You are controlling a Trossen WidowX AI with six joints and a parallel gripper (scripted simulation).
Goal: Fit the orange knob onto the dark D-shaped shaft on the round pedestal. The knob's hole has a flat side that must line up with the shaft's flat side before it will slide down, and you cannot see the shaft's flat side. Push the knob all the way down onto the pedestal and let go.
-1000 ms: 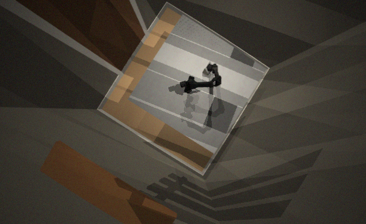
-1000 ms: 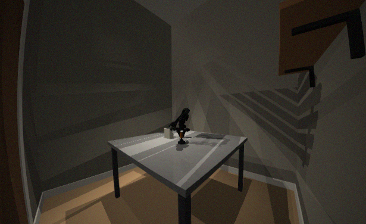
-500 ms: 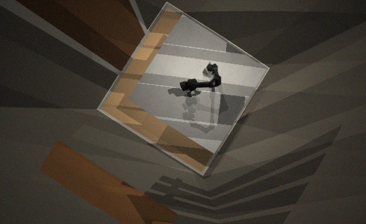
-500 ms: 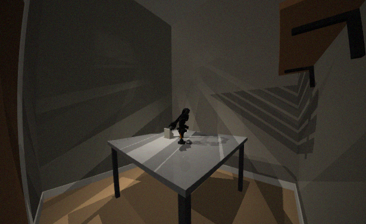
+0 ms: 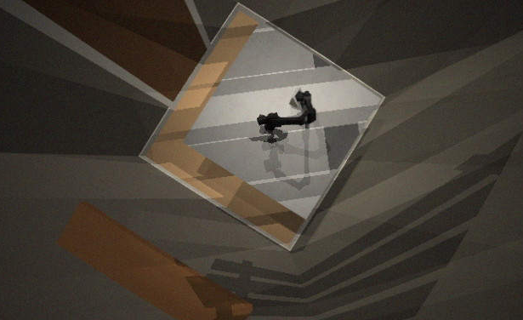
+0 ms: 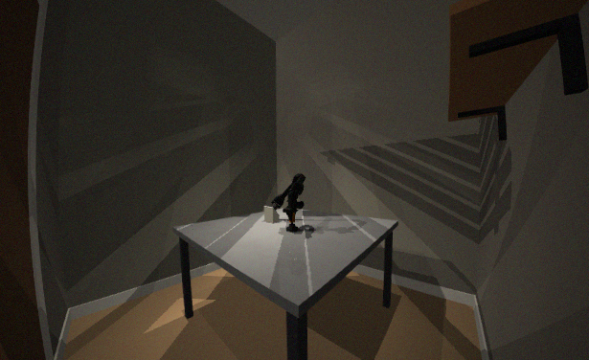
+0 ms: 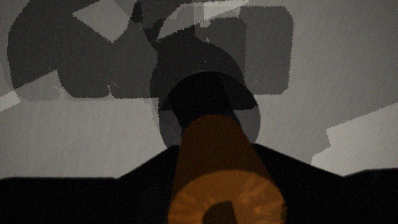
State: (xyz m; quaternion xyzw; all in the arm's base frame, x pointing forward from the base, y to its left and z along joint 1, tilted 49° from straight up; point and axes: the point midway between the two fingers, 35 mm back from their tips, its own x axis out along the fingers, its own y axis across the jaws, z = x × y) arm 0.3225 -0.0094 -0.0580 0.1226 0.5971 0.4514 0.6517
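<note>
You've got a dim corner room in the exterior view, with a brown panel at far left, then a dark grey wall crossed by faint light bands. Next comes your grey table, striped with light and shadow, on dark legs over a tan floor. Moving right along the table, you have a pale block near the dark arm. Just right of the block in that view, your gripper points down, its fingers closed on the orange knob, one on either side. The knob is above the table, in line with the round pedestal; in your wrist view its far end overlaps the dark middle of the pedestal. You can't tell from these views whether the knob is on the shaft, or whether the flat sides line up. Farther right, you get striped shadows on the wall, then an orange-brown shelf up high with black brackets.
</note>
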